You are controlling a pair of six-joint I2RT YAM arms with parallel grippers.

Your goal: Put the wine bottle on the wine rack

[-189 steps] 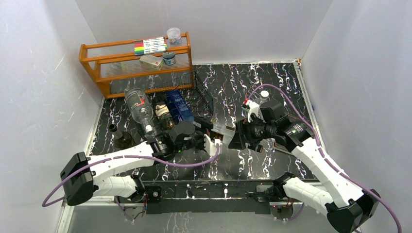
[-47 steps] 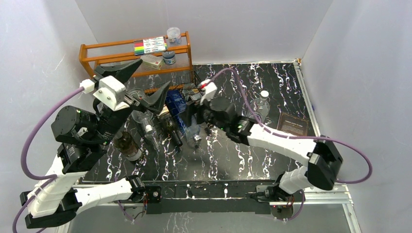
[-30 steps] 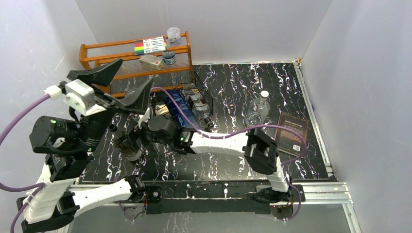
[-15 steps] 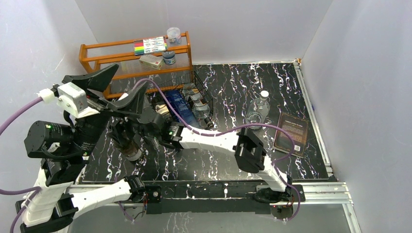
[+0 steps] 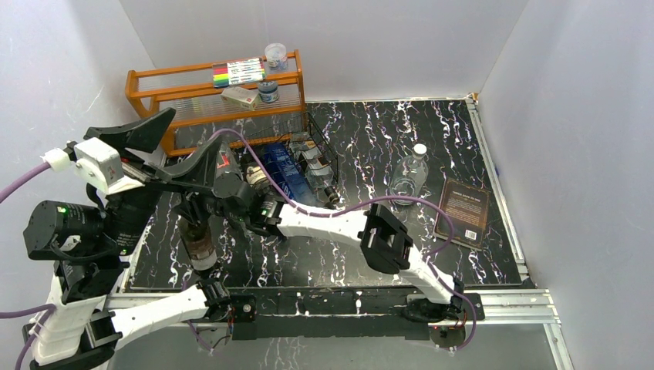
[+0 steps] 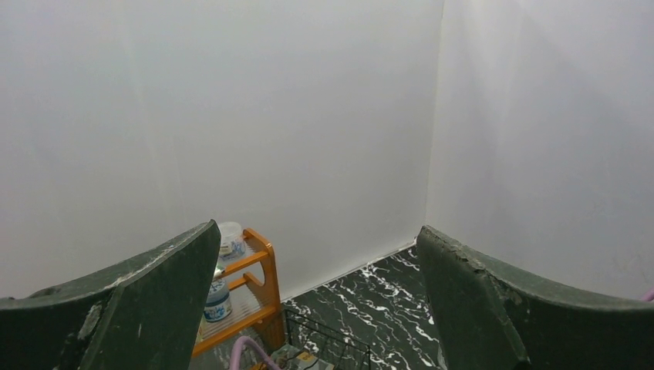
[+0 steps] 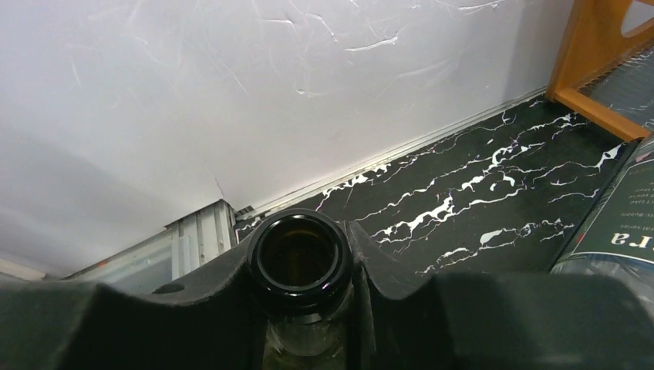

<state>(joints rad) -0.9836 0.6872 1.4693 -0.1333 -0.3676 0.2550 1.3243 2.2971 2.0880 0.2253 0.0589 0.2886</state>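
**Right tool clamped on the bottle neck, left tool spread wide above**

The right arm reaches across the black marbled surface (image 5: 370,139) to its left side. In the right wrist view, the right tool (image 7: 302,284) is closed tight on the wine bottle (image 7: 299,256). Its 2 fingers press the neck from both sides just under the lip, and the open mouth faces the camera.

From above, the dark bottle sits at the left of the surface, near the white wall. It is in front of the left end of the wine rack (image 5: 312,146) and outside it. Its neck points up and its base down. Whether the base rests on the surface cannot be told.

The left arm is raised high over that same corner. The left tool (image 6: 316,231) stands at its widest with nothing between its 2 fingers, and it partly hides the right tool from above.

The rack lies against the front of the orange wooden shelf (image 5: 216,96), and other bottles (image 5: 284,173) lie in its cradles. A clear plastic bottle (image 5: 407,173) and a book (image 5: 463,212) lie well apart to the right.
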